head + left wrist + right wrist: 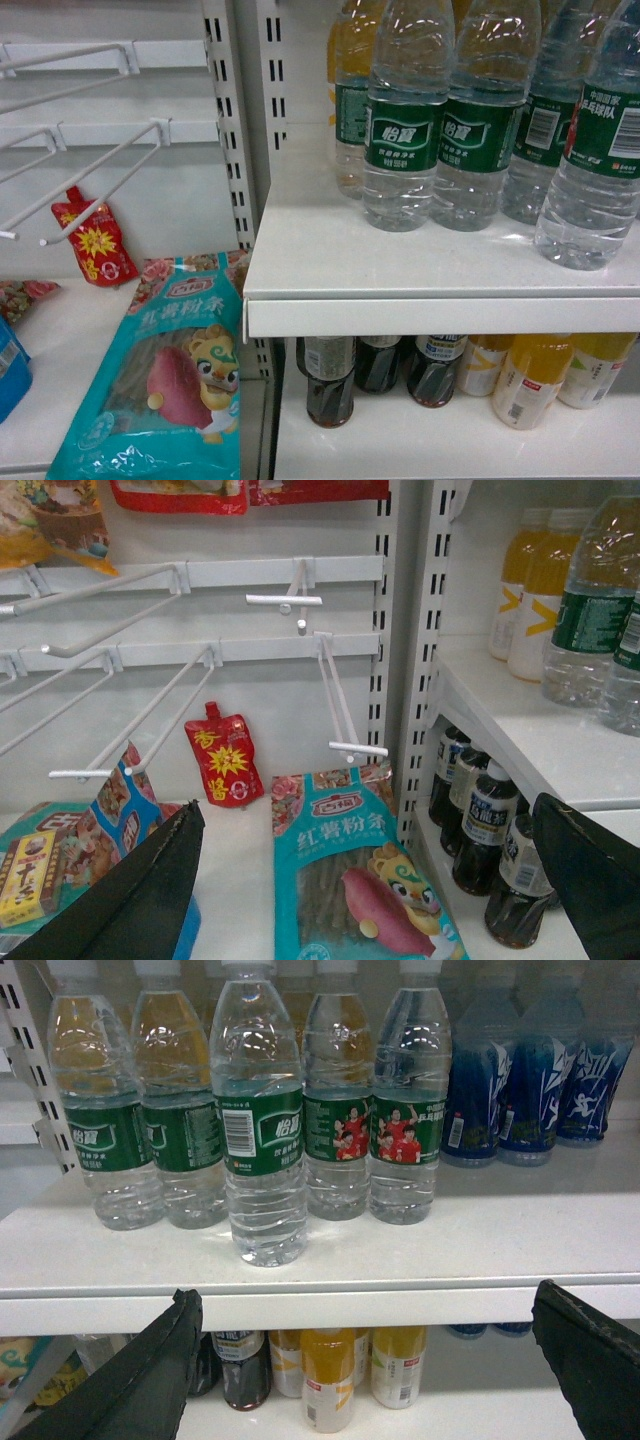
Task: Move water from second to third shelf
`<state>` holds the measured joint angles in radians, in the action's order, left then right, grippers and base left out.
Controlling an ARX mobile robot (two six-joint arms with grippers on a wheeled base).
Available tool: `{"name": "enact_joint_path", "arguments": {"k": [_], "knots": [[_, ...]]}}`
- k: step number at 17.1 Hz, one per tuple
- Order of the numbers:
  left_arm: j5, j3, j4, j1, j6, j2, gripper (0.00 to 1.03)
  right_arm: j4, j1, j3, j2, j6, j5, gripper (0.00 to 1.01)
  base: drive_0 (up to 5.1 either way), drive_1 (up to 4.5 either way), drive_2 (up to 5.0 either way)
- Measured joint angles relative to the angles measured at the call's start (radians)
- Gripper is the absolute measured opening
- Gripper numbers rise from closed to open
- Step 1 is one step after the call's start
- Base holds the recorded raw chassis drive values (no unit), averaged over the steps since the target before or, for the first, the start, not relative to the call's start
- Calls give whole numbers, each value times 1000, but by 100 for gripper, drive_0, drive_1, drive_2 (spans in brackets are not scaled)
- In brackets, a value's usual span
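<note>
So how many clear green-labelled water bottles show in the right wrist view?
5, all on the white shelf: two at left, one forward, two with red-printed labels to its right. More may stand hidden behind.

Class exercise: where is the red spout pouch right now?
In the head view the red spout pouch leans against the back wall at left, below the white peg hooks, just beyond the teal noodle bag.

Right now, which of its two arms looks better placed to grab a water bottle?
The right one, probably. Its open gripper faces the water bottle at the shelf front, while the left gripper looks at the snack bags beside the shelving.
</note>
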<state>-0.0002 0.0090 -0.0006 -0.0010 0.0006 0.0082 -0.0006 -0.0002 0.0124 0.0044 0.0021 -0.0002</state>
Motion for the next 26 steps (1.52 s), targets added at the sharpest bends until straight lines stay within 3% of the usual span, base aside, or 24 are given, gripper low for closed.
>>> {"name": "enact_joint_path", "arguments": {"k": [26], "knots": [[0, 0, -5, 0, 0, 0, 98, -5, 0, 0, 0, -3, 0, 98, 0, 0, 0]]}}
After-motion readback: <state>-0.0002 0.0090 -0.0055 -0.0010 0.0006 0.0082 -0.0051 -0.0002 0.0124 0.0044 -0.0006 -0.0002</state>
